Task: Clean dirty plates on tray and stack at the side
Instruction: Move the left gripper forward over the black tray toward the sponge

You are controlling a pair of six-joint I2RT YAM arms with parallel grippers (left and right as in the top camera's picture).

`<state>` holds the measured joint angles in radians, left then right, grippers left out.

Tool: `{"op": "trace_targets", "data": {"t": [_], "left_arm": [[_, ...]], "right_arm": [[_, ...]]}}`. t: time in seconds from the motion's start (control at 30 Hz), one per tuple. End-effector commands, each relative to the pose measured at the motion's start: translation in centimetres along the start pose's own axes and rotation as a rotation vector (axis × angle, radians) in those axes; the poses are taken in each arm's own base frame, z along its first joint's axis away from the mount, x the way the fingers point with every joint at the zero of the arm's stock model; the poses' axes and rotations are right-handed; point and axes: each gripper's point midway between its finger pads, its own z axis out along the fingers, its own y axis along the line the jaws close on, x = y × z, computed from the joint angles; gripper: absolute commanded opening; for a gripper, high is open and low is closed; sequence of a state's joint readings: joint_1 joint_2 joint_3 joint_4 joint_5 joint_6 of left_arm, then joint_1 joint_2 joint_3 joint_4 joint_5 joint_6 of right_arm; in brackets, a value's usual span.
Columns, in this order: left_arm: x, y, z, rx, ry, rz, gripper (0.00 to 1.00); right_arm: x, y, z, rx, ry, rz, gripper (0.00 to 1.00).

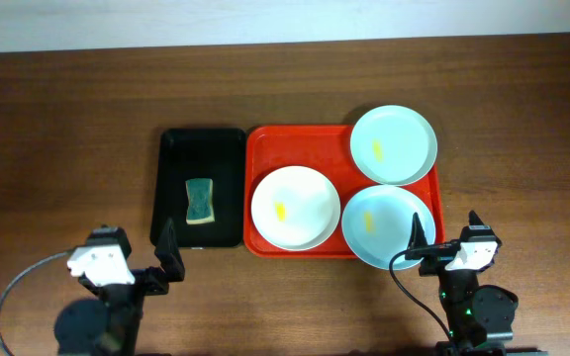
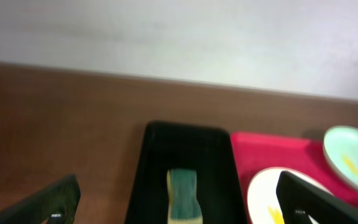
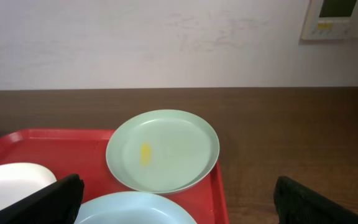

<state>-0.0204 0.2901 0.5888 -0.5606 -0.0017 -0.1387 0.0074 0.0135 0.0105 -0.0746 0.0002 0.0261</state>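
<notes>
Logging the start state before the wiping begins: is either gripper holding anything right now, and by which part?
Nothing is held: the left gripper and the right gripper both stand open and empty.

The table [image 1: 67, 119] is dark brown wood. Two trays lie directly on it, side by side near the centre. The black tray [image 1: 202, 148] is on the left. The larger red tray [image 1: 300, 143] is just beside it on the right.
</notes>
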Motion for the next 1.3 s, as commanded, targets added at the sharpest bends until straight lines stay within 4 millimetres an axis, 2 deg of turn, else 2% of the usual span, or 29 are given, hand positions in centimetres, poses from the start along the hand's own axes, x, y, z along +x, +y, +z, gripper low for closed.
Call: {"op": "trace_targets", "data": {"t": [0.0,0.33,0.6,0.63,0.67,0.73,0.93,1.07,1.1,1.27], "left_arm": [[-1.4,-0.8,0.4,0.020,0.082,0.014,0.99],[-2.6,-0.9,1.3,-0.027,0.422,0.011,0.99],[-1.7,-1.6,1.4,0.012,0.484,-0.001,1.00],[-1.6,-1.6,1.4,0.012,0.490,-0.001,0.95],[-1.4,-1.6,1.3,0.009,0.499,-0.001,0.84],[-0.7,-1.3,1.0,-0.002,0.530,0.000,0.75],[3.0,-0.7,0.8,-0.037,0.732,-0.004,0.73],[5.3,-0.6,1.7,-0.044,0.868,-0.013,0.70],[6.1,-0.7,2.1,-0.039,0.909,-0.020,0.66],[7.4,-1.2,3.9,-0.015,0.973,-0.041,0.72]], "right_arm": [[0.2,-0.1,0.0,0.007,0.001,0.008,0.98],[0.2,-0.1,0.0,0.007,0.001,0.008,0.98],[0.2,-0.1,0.0,0.007,0.001,0.008,0.98],[0.2,-0.1,0.0,0.007,0.001,0.008,0.98],[0.2,-0.1,0.0,0.007,0.001,0.008,0.98],[0.2,-0.1,0.0,0.007,0.001,0.008,0.98],[0.2,-0.1,0.0,0.007,0.001,0.008,0.98],[0.2,-0.1,0.0,0.007,0.001,0.008,0.98],[0.2,-0.1,0.0,0.007,0.001,0.008,0.98],[0.2,-0.1,0.0,0.007,0.001,0.008,0.98]]}}
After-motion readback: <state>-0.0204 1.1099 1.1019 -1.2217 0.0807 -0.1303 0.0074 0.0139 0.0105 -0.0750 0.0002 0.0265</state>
